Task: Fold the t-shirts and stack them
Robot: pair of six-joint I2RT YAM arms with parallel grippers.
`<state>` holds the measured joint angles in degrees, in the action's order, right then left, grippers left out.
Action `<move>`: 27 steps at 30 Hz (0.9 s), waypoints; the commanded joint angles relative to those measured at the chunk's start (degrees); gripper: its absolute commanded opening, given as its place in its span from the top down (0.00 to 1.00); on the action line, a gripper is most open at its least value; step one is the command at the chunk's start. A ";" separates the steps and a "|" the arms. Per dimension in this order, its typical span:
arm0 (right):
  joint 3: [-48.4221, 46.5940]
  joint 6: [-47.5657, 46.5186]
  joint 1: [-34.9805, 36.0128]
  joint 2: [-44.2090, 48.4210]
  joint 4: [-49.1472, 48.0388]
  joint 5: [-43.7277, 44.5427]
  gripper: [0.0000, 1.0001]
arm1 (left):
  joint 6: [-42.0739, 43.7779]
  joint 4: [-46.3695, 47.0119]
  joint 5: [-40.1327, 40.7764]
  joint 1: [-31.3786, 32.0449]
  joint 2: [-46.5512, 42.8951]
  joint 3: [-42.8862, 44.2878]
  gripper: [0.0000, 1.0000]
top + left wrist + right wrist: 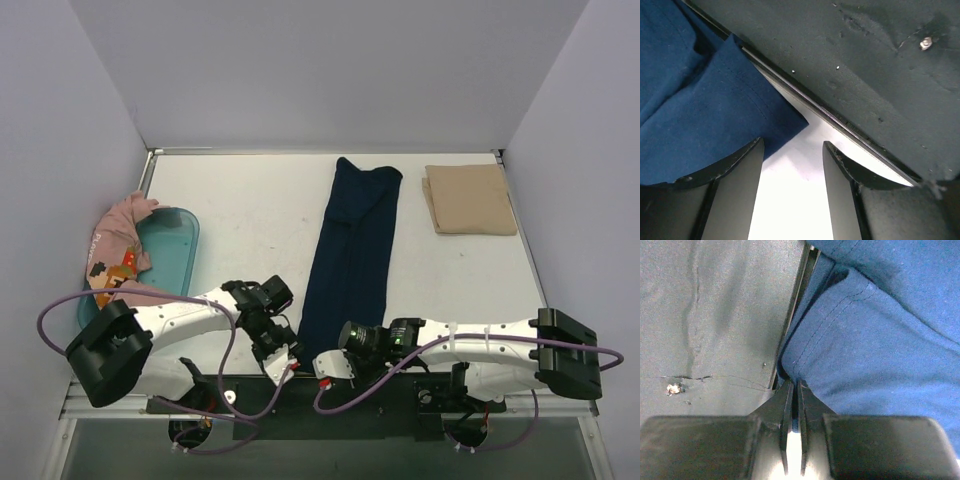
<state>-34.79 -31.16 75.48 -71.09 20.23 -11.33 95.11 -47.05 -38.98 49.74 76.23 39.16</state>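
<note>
The navy t-shirt point(352, 255) lies folded into a long strip down the middle of the table. My right gripper point(322, 366) is shut on the shirt's near right corner point(840, 355) at the table's front edge. My left gripper point(288, 360) is open and empty; the shirt's near left corner point(715, 115) lies just beyond its fingers point(740, 185). The tan-beige t-shirt point(469, 198) lies folded at the back right. The pink t-shirt point(118, 245) with a small print hangs crumpled over the teal tub.
The teal plastic tub point(170, 240) stands at the left side. The table's metal front edge point(830, 117) runs just past both grippers, with dark floor beyond it. Grey walls close in the table on three sides.
</note>
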 commanded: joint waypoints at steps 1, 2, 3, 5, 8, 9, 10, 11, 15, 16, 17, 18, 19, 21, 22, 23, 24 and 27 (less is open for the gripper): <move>0.42 -1.89 0.28 1.57 2.27 -0.18 1.00 | -3.70 12.12 1.88 2.91 2.25 -1.89 0.41; 0.33 -1.80 0.28 1.57 2.27 -0.09 1.00 | -4.14 15.03 2.15 3.26 2.43 -2.76 0.42; 0.33 -1.80 0.37 1.39 2.27 -0.01 1.00 | -4.40 16.45 3.20 3.52 2.87 -3.20 0.43; 0.16 -1.45 0.28 1.13 2.10 -0.09 1.00 | -5.37 19.62 4.87 4.67 3.75 -3.82 0.44; -0.02 -0.66 -0.07 1.22 2.18 -0.01 1.00 | -8.96 23.74 4.71 5.37 4.89 -4.61 0.58; -0.11 -0.57 -0.33 1.48 2.27 -0.18 1.00 | -8.37 24.28 5.05 5.37 5.16 -5.05 0.72; -0.28 -0.31 -0.68 2.26 2.53 -0.35 1.00 | -8.62 26.55 5.49 5.37 4.55 -6.27 0.83; -0.28 -0.05 -1.04 2.71 2.62 -0.36 1.00 | -9.32 27.35 5.67 5.37 4.28 -6.55 1.00; -1.77 2.06 -4.72 7.80 3.85 -1.40 1.00 | -19.39 26.40 7.95 5.11 2.27 -3.75 1.00; -2.13 3.11 -7.95 9.81 4.11 -2.19 1.00 | -23.00 25.61 7.61 4.33 1.74 -1.04 1.00; -3.35 3.99 -9.81 10.53 4.29 -4.81 1.00 | -29.57 25.25 7.08 3.62 1.65 0.38 1.00; -4.06 5.39 -14.27 11.84 4.81 -6.14 1.00 | -32.68 25.08 5.25 1.61 1.38 3.61 1.00; -5.45 6.28 -16.14 12.29 5.17 -9.03 1.00 | -39.32 25.25 4.10 -0.84 1.47 5.04 1.00; -6.95 6.89 -22.64 13.26 5.87 -12.38 1.00 | -49.25 27.26 1.81 -4.27 1.56 9.17 1.00; -7.48 6.99 -25.88 13.34 5.96 -13.18 1.00 | -52.45 29.88 1.20 -5.60 1.73 10.92 1.00; -8.10 7.25 -29.57 13.43 5.88 -14.41 1.00 | -58.75 31.30 1.10 -7.44 1.91 12.42 1.00; -8.45 7.34 -31.87 12.82 5.70 -15.20 1.00 | -61.86 34.45 1.45 -8.42 2.26 12.87 1.00; -11.08 8.83 -38.81 10.28 5.61 -16.97 1.00 | -73.89 43.41 3.82 -11.23 3.57 14.63 1.00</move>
<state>-42.30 -25.02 43.16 -58.50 23.51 -22.70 44.16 -16.36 -34.98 41.58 79.29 50.43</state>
